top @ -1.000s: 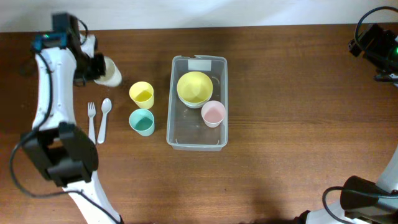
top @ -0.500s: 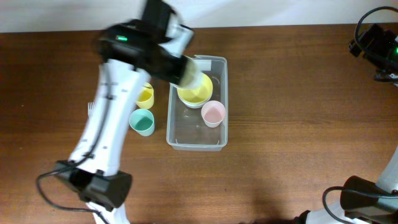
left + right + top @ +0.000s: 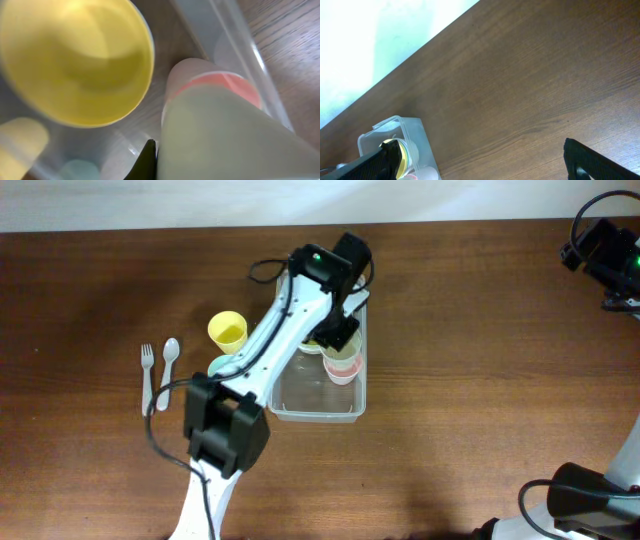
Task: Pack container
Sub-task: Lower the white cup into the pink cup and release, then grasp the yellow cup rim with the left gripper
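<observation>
The clear container [image 3: 300, 402] stands mid-table with its white label at the far end. It holds a yellow bowl [image 3: 75, 60] and a pink cup [image 3: 345, 367]. My left gripper [image 3: 336, 332] is shut on a pale cream cup [image 3: 225, 135] and holds it inside the container, right over the pink cup [image 3: 235, 82], next to the bowl. I cannot tell whether the two cups touch. My right gripper [image 3: 603, 250] is open and empty at the far right edge; its fingers [image 3: 481, 145] spread wide over bare table, with the container [image 3: 395, 130] far off.
A yellow cup [image 3: 227, 330] and a teal cup [image 3: 216, 365], partly hidden by my left arm, stand left of the container. A white fork [image 3: 148, 370] and spoon [image 3: 168, 358] lie farther left. Bare wood lies right of the container.
My left arm swung from the far left across to the container with the pale cream cup, and now holds it over the pink cup. The right arm has not moved.
</observation>
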You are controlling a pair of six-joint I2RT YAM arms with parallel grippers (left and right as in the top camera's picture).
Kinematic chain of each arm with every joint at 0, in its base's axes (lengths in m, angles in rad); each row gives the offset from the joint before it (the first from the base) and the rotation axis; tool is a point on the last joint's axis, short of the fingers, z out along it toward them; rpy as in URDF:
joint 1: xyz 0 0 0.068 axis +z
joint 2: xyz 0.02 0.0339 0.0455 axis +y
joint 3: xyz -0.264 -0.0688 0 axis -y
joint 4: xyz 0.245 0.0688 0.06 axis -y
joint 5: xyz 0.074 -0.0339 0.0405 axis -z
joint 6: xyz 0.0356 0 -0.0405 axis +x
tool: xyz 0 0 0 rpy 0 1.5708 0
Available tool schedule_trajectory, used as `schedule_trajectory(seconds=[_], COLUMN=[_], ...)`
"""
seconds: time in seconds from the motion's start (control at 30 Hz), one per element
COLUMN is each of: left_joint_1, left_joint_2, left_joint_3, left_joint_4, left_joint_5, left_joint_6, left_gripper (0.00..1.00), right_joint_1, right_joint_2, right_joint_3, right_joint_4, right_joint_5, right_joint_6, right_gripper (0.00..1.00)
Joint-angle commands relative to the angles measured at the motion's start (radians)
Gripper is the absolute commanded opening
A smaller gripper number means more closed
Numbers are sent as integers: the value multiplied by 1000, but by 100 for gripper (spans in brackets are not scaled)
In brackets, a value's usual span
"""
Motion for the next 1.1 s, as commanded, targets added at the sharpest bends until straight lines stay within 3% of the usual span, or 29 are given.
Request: schedule_trajectory(seconds=[0.0,0.03,0.13,0.17,0.23,0.37,0.43,0.63,0.87,1.07], left_joint_1=[-5,-5,-5,-5,-2,-1,10,178,480,557], left_joint_2=[31,33,30,28,19,-29,-82,-188,-193,-193], left_joint_3=[2,2,10,26,105,335,361,354,95,-251], left_joint_4=[0,0,-5,-19,-85,-244,-243,-244,-211,48], left_joint_5=[34,34,34,33,21,-121,-154,-168,-15,79], left_joint_6=[16,16,16,16,16,14,11,-57,-68,-37], left_gripper=[1,1,15,30,39,42,49,52,52,52], right_joint_1=[-3,-3,-3,-3,-3,-3,-3,-3,-3,-3], right_joint_2=[3,3,3,3,3,3,3,3,3,3], right_joint_3=[-1,-1,-1,-1,-1,-1,-1,-1,-1,-1], right_joint_4=[3,3,3,3,3,3,3,3,3,3], right_joint_5=[5,5,5,5,5,5,5,5,5,5], right_joint_6=[8,8,8,8,8,8,8,8,8,8], right_gripper=[99,99,99,99,99,99,99,99,99,99])
